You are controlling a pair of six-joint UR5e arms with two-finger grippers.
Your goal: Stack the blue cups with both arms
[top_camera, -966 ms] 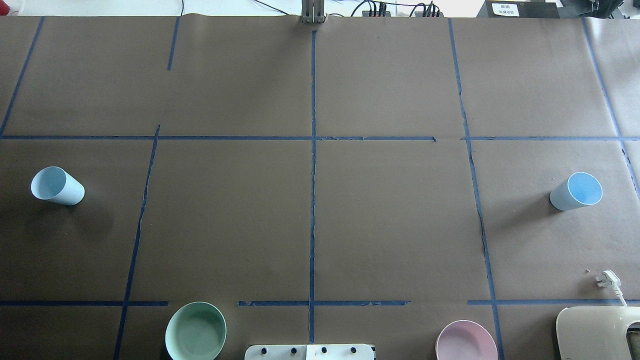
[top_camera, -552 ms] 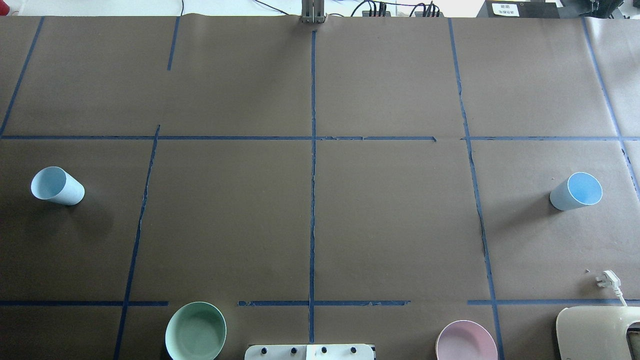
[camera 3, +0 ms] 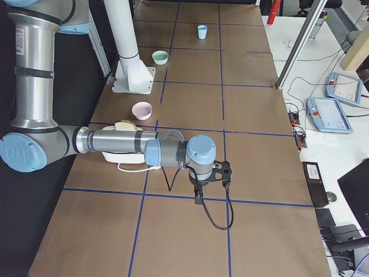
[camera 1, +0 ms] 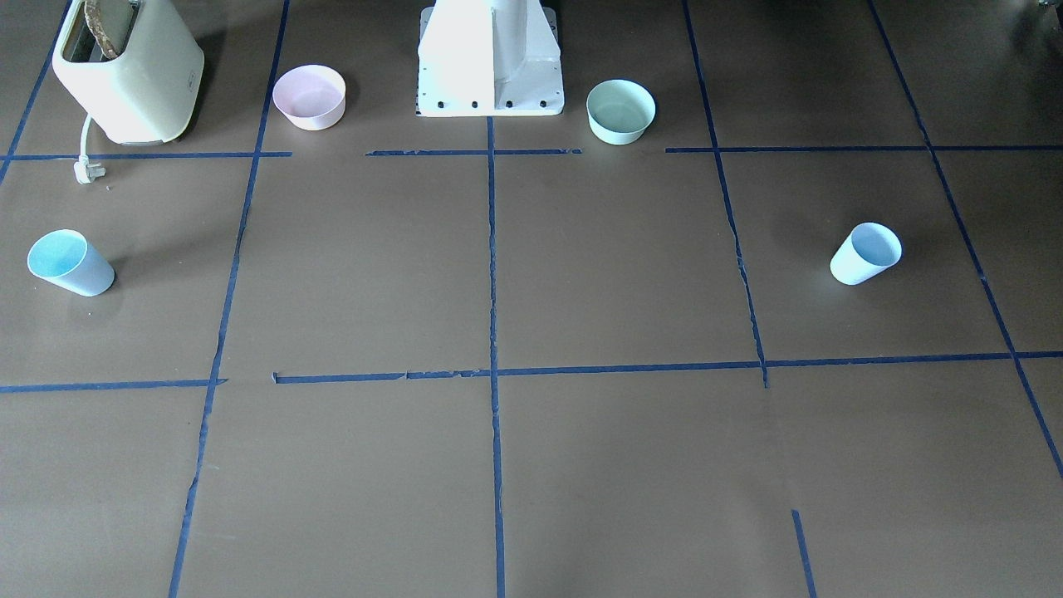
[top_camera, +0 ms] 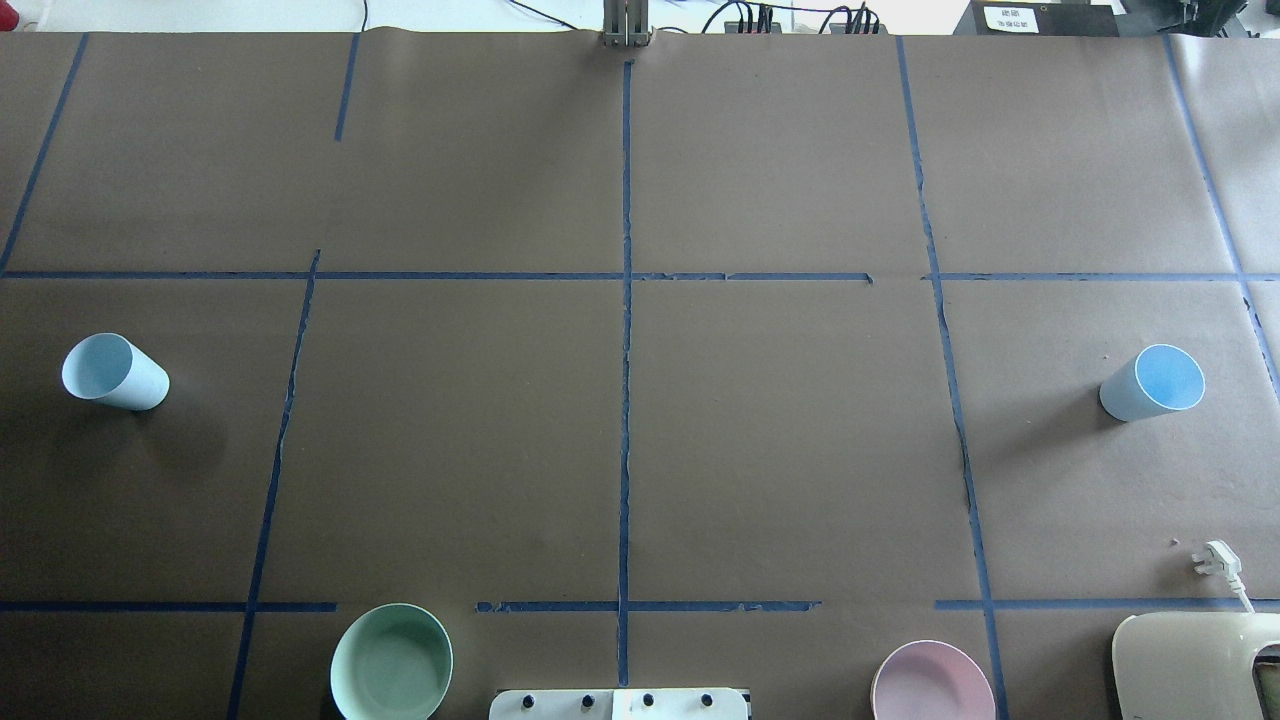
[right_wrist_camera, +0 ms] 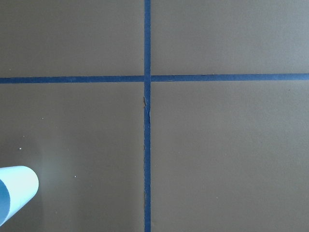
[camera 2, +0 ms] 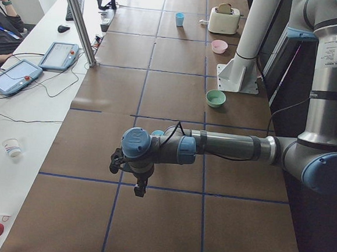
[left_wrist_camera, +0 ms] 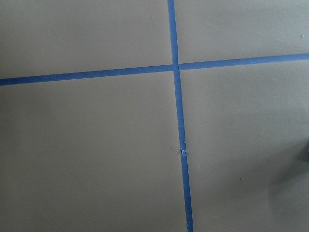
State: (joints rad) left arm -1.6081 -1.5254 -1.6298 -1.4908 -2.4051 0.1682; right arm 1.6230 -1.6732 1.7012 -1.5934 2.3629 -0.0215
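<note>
Two pale-blue cups stand upright on the brown table, far apart. One cup (top_camera: pixel 115 372) is at the left edge and also shows in the front view (camera 1: pixel 865 254). The other cup (top_camera: pixel 1152 383) is at the right edge, also in the front view (camera 1: pixel 70 263) and at the lower left of the right wrist view (right_wrist_camera: pixel 17 191). My left gripper (camera 2: pixel 139 191) hangs high over the table near the left cup. My right gripper (camera 3: pixel 199 200) hangs high near the right end. Both show only in the side views, so I cannot tell whether they are open or shut.
A mint-green bowl (top_camera: pixel 391 662) and a pink bowl (top_camera: pixel 932 682) flank the white pedestal (top_camera: pixel 620 704) at the near edge. A cream toaster (top_camera: pixel 1195 665) with a loose plug (top_camera: pixel 1215 560) sits at the near right corner. Blue tape lines grid the table.
</note>
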